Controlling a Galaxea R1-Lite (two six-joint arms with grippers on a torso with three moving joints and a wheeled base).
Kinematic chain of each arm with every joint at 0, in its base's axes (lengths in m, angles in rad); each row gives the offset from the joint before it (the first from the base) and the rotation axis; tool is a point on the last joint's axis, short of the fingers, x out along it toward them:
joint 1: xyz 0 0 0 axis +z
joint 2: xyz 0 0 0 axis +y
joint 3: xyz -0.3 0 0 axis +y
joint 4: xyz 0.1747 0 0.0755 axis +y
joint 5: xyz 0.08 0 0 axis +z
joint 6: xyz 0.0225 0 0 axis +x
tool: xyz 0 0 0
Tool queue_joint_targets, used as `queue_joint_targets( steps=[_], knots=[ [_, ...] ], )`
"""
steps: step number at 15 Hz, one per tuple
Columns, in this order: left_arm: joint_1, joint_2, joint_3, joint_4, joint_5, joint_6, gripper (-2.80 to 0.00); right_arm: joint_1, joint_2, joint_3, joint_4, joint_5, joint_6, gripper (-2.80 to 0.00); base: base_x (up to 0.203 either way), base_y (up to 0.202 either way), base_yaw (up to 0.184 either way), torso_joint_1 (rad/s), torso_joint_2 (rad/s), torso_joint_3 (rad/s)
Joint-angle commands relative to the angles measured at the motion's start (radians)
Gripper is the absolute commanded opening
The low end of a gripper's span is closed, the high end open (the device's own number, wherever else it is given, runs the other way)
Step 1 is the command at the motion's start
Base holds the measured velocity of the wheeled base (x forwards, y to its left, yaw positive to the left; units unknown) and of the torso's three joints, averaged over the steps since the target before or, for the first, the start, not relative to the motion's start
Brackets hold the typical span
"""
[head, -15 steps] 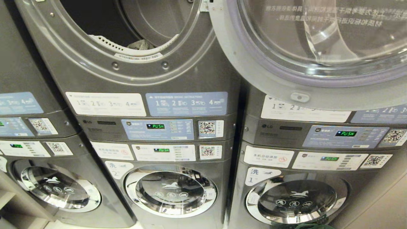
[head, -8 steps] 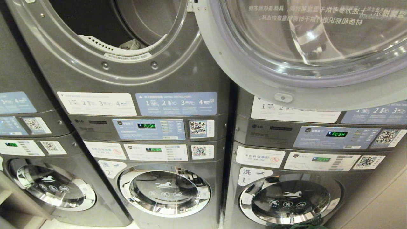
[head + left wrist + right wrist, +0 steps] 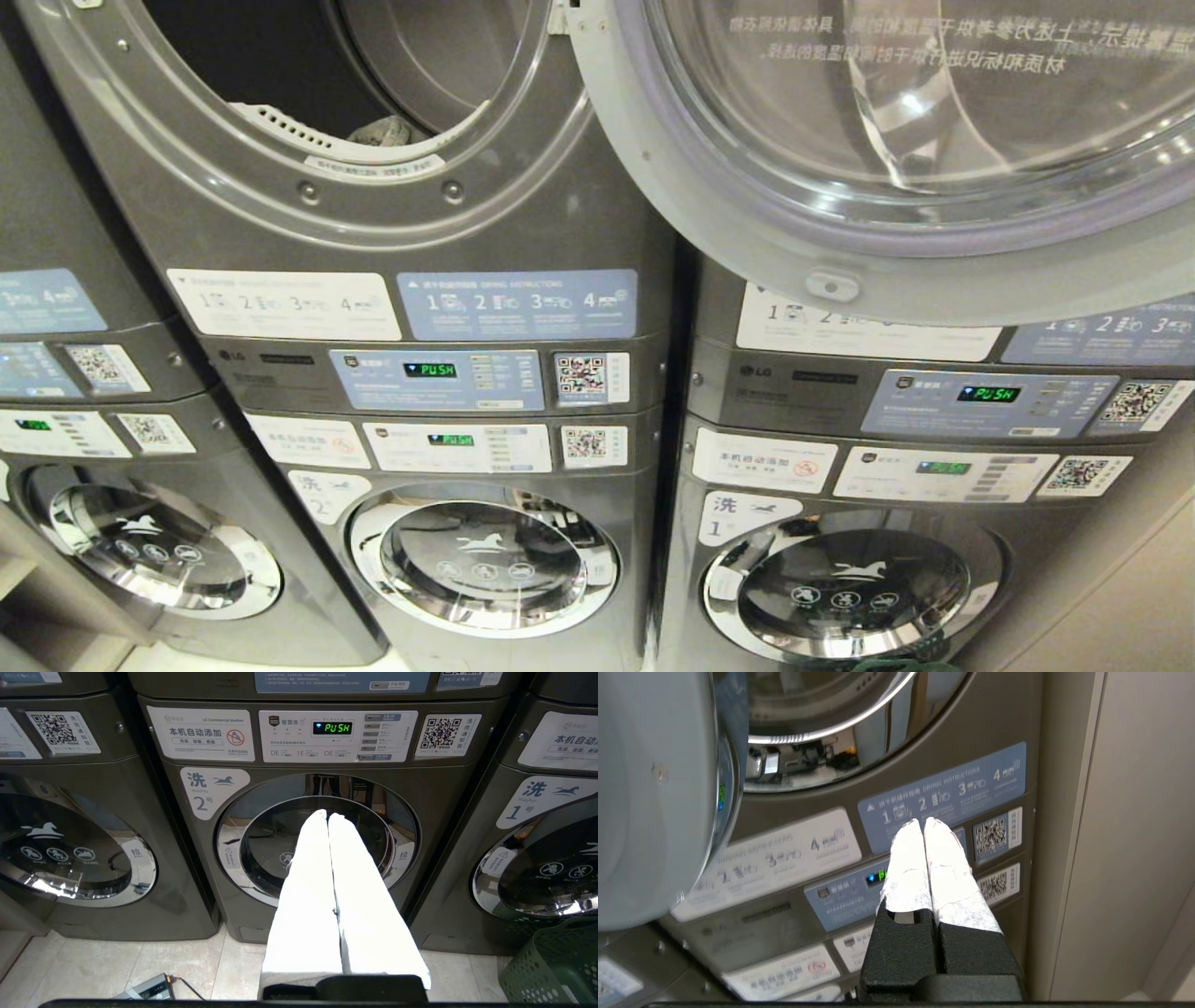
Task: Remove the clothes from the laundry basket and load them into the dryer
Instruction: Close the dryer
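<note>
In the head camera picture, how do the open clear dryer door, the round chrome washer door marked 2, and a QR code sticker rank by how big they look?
1. Clear dryer door, though it is nearest the camera.
2. Round chrome washer door marked 2.
3. QR code sticker.

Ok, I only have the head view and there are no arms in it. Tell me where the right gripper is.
Observer: The right gripper is shut and empty, pointed at the blue instruction label on the stack next to the wall.
Operator: Now the left one.
Observer: The left gripper is shut and empty as well, facing the door of washer 2.
Operator: Find me the laundry basket.
Observer: The green laundry basket stands on the floor in front of washer 1. I cannot see inside it.
</note>
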Motion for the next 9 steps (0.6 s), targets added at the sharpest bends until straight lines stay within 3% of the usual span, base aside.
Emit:
queue_joint_targets(
  steps=[1, 9],
  knots=[
    [0.000, -0.003, 0.000, 0.001, 0.000, 0.001, -2.80, 0.000, 0.104, -0.023, -0.015, -0.011, 0.006, -2.80, 0.000, 0.000, 0.000, 0.011, 0.01, 0.103],
    [0.000, -0.003, 0.000, -0.001, 0.004, -0.004, -2.80, 0.000, 0.107, -0.008, -0.016, -0.011, 0.014, -2.80, 0.000, 0.000, 0.000, 0.003, 0.00, 0.186]
  ],
)
